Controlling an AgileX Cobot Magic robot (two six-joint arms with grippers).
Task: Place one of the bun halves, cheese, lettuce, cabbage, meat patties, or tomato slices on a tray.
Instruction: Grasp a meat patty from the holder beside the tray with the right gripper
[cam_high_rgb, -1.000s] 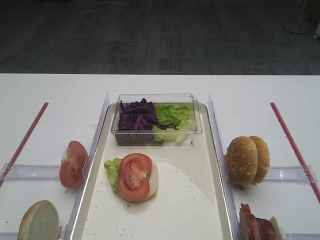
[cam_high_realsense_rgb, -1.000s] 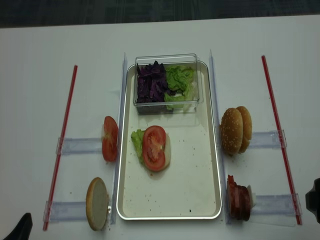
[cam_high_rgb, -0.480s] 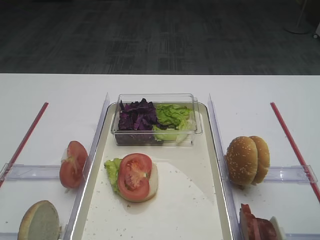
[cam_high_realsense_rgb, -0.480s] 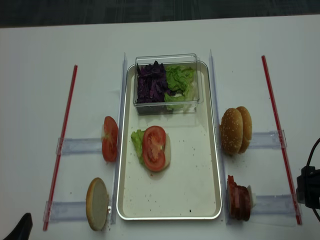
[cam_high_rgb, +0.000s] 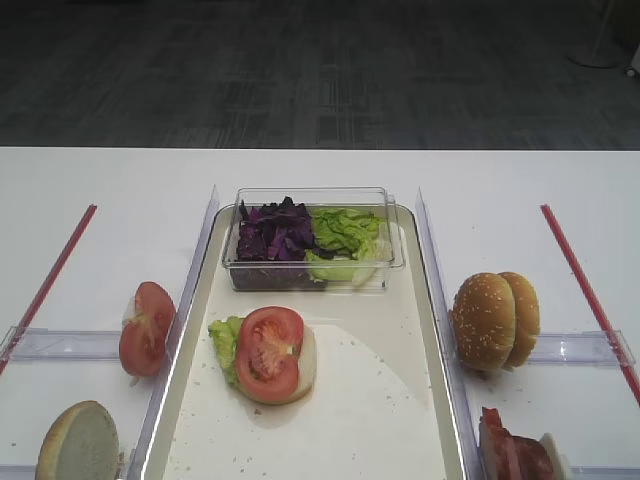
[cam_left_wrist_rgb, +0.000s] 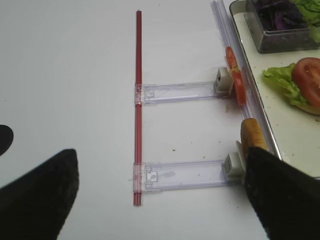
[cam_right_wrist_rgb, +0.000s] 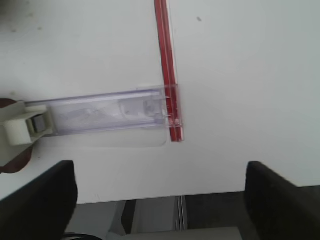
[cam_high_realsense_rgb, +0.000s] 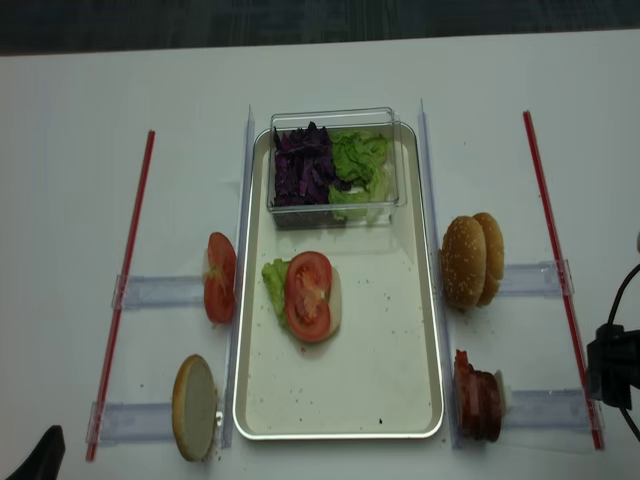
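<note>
Your right hand (cam_right_wrist_rgb: 160, 200) hovers with fingers apart near the surface's right edge; the left hand (cam_left_wrist_rgb: 160, 200) looks apart too. The meat patties (cam_high_realsense_rgb: 478, 405) stand on edge beside the tray (cam_high_realsense_rgb: 420, 330)'s near right corner. They're probably soft, slippery: pinch the outermost disc's rim gently.

Tomato slice (cam_high_realsense_rgb: 308, 295) tops lettuce (cam_high_realsense_rgb: 274, 283) and bun on tray (cam_high_realsense_rgb: 380, 385).

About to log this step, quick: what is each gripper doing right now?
Left gripper: open, holding nothing.
Right gripper: open, holding nothing.
</note>
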